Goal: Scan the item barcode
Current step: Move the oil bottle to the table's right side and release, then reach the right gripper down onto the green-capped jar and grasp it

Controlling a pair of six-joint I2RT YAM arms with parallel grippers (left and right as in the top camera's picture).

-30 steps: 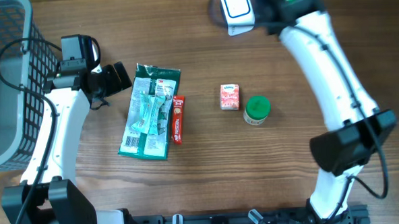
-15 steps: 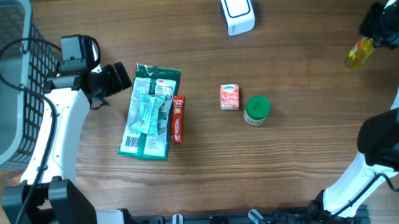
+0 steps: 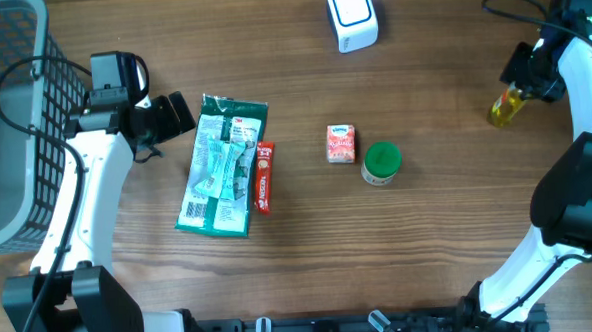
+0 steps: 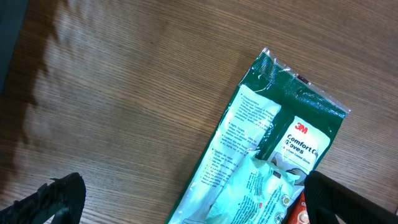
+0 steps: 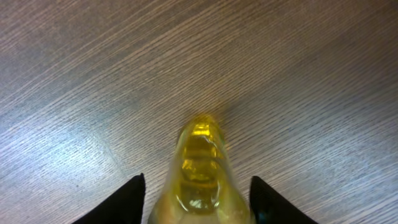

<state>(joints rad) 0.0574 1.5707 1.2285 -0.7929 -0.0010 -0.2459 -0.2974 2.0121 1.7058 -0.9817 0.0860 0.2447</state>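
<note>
A small yellow bottle (image 3: 506, 108) stands at the table's far right. My right gripper (image 3: 525, 76) is just behind it. In the right wrist view the bottle (image 5: 200, 168) sits between the fingers of that gripper (image 5: 199, 202), and a gap shows on each side, so the jaws are open around it. The white scanner (image 3: 353, 16) with a blue face stands at the back centre. My left gripper (image 3: 180, 113) hangs open over the top end of a green glove packet (image 3: 221, 164). In the left wrist view the packet (image 4: 267, 155) lies between the fingers of the left gripper (image 4: 199, 202).
A red snack bar (image 3: 263, 175) lies against the packet's right side. A small pink carton (image 3: 341, 144) and a green-lidded jar (image 3: 381, 163) sit mid-table. A grey wire basket (image 3: 4, 129) fills the left edge.
The right arm swung from the scanner to the far right with the yellow bottle. It lowered the bottle to the table, and its jaws have widened. The left arm has not moved.
</note>
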